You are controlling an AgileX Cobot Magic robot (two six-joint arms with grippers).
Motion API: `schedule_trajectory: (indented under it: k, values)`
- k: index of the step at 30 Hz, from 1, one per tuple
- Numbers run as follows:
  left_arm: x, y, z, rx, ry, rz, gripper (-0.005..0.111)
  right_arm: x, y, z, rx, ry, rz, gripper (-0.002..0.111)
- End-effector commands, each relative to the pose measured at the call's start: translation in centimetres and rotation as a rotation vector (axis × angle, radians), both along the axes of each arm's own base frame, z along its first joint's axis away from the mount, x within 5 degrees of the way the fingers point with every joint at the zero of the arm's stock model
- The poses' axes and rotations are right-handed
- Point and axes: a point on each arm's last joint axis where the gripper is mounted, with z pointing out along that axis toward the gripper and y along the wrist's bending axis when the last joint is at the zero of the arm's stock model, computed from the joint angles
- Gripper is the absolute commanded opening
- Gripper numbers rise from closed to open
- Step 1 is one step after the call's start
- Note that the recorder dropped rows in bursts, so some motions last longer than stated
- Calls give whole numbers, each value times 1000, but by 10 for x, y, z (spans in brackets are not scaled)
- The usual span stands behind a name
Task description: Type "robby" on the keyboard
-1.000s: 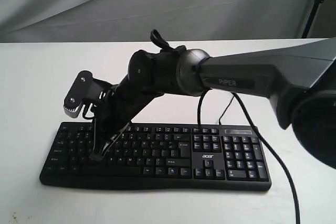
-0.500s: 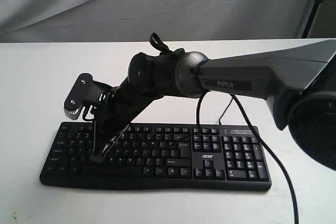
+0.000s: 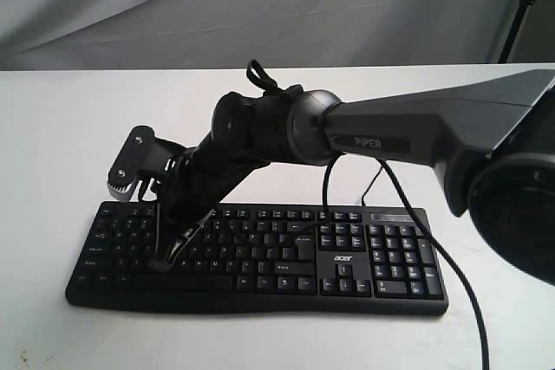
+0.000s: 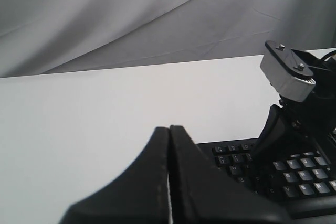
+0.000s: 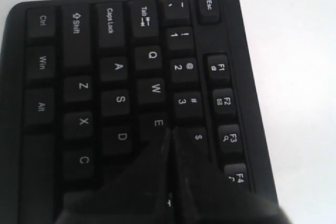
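The black acer keyboard (image 3: 381, 257) lies on the white table, near its front edge. My right arm reaches across from the right, and my right gripper (image 3: 160, 262) points steeply down at the left letter keys. In the right wrist view that gripper (image 5: 169, 129) is shut and empty. Its tip sits low over the keyboard (image 5: 118, 66) at the corner between the E and 4 keys, hiding the key beneath. Contact cannot be judged. My left gripper (image 4: 169, 128) is shut and empty, off the keyboard's (image 4: 294, 177) left end.
A thin black cable (image 3: 451, 257) hangs from the right arm over the keyboard's number pad toward the front right. The right arm's grey wrist camera mount (image 4: 289, 72) stands above the keys. Grey cloth (image 3: 130, 6) hangs behind the white table (image 3: 69, 127).
The right arm and its wrist mount have sunk slightly. Its shut tip stays low over the same left letter keys. The keyboard has not shifted.
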Motion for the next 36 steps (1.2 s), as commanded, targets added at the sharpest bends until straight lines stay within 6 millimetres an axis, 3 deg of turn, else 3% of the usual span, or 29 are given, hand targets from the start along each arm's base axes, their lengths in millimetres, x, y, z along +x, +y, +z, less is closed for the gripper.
schedule_trajectory:
  k: [1,24,29,33,36]
  values:
    - [0,0,-1,1,-5,-6,0,4,-1,2,6,-13,-2,0]
    - [0,0,-1,1,-5,-6,0,2,-1,-7,-11,16,4,0]
    - [0,0,-1,1,-5,-6,0,2,-2,2,-2,5,9,0]
    - [0,0,-1,1,-5,-6,0,1,-4,26,20,-27,16,0]
    - [0,0,-1,1,-5,-6,0,5,-13,21,-40,-23,-8,0]
